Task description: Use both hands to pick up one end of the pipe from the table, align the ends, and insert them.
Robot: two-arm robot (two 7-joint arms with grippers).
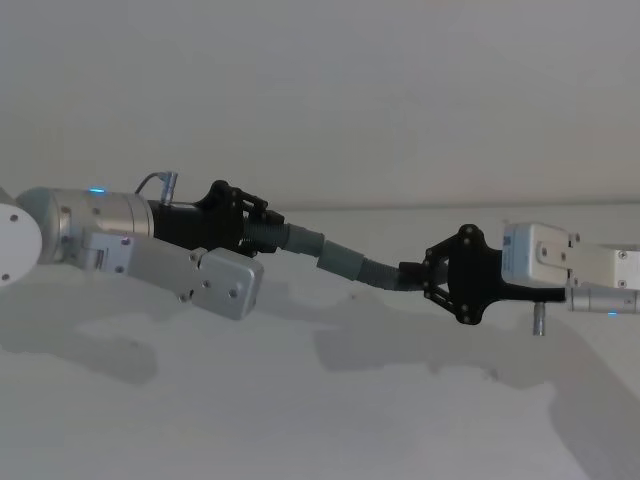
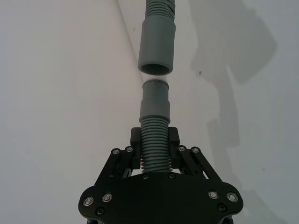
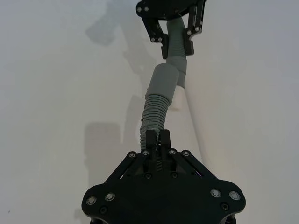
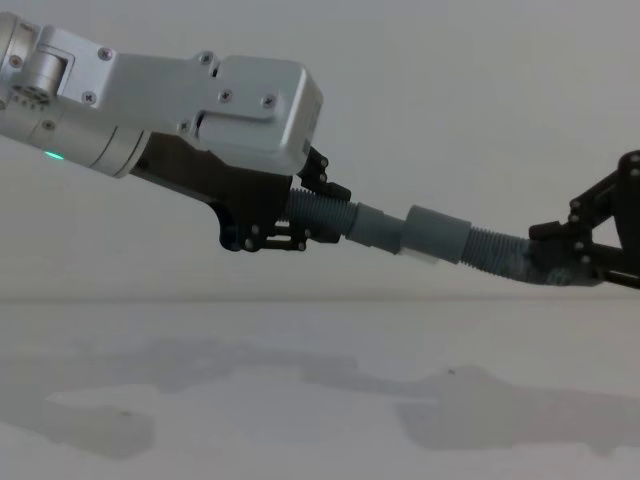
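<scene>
Hose ends close together but offset in the air above the desk [image 4: 300,420].
My left pincer [image 2: 154,137] pinches the shorter hose piece [image 2: 154,151] by its ribs; my right pincer [image 3: 156,138] pinches the longer hose piece [image 3: 156,109]. The white tip [image 2: 155,85] is beside the wide cuff [image 2: 157,46], outside its mouth.
</scene>
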